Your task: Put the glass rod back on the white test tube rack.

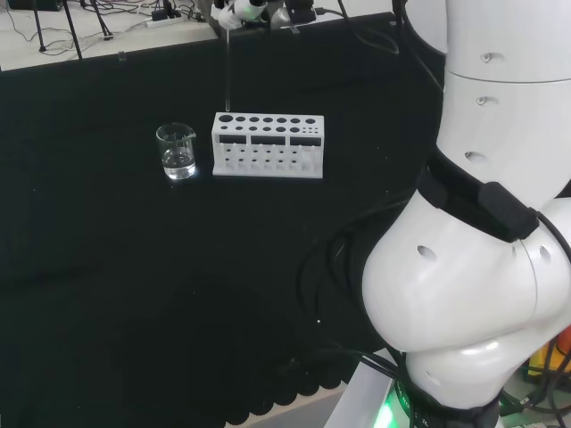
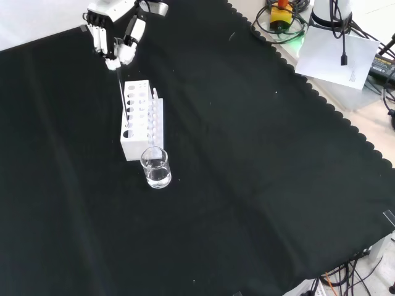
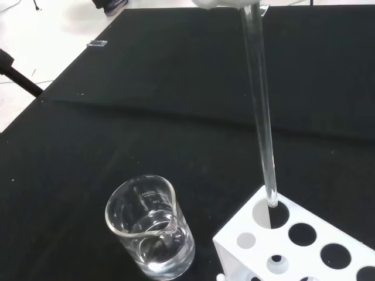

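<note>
The hand [image 2: 114, 31] hangs above the far end of the white test tube rack [image 2: 141, 120], its fingers curled round the top of a clear glass rod [image 3: 259, 105]. The rod [image 2: 122, 98] hangs nearly upright, and in the wrist view its lower tip hovers just above the rack's [image 3: 304, 240] large corner hole. In the head view the hand [image 1: 245, 11] is at the top edge, with the rod [image 1: 227, 76] running down to the left end of the rack [image 1: 268, 145].
A small glass beaker [image 2: 155, 167] with a little clear liquid stands just beside the rack's end, the beaker [image 1: 177, 150] at the rack's left in the head view. Cables and boxes lie beyond the cloth's scalloped edge [image 2: 290, 68].
</note>
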`<state>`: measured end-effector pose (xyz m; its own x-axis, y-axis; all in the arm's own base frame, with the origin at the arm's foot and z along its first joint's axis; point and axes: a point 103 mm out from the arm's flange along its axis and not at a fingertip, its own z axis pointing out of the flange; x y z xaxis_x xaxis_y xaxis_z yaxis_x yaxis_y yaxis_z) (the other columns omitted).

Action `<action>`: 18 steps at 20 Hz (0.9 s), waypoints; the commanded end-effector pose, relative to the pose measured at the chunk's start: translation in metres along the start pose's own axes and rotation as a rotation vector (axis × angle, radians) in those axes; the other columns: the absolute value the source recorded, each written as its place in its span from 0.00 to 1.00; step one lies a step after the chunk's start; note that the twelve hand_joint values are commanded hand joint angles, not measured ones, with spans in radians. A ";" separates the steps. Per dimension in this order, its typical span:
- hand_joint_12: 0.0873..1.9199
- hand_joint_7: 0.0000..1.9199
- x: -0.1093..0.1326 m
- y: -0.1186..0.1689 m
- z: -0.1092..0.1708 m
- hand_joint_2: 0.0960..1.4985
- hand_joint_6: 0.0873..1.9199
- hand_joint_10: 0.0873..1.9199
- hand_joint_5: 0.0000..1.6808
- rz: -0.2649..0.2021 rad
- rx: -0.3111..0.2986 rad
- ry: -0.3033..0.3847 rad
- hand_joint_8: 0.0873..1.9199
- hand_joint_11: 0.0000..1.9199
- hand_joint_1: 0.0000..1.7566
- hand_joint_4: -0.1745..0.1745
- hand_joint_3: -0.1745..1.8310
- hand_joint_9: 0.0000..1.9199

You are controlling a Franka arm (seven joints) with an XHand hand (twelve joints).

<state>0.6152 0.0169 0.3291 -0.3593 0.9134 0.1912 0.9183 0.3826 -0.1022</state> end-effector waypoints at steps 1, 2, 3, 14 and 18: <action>0.47 0.57 0.004 0.008 0.010 0.70 0.09 0.52 0.74 -0.002 0.016 0.006 0.58 0.82 0.74 0.00 0.07 0.81; 0.47 0.57 0.003 0.009 0.012 0.70 0.09 0.52 0.74 -0.004 0.017 0.010 0.58 0.82 0.74 0.00 0.07 0.81; 0.47 0.57 0.003 0.009 0.014 0.70 0.09 0.52 0.74 -0.004 0.019 0.011 0.58 0.82 0.74 0.00 0.07 0.81; 0.47 0.57 -0.006 0.021 0.038 0.70 0.09 0.52 0.74 -0.008 0.045 0.046 0.58 0.82 0.74 0.00 0.07 0.81; 0.47 0.57 -0.007 0.027 0.047 0.70 0.09 0.52 0.74 -0.008 0.065 0.052 0.58 0.82 0.74 0.00 0.07 0.81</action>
<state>0.6310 0.0254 0.2873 -0.3566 0.9043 0.2347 0.9066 0.3956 -0.1468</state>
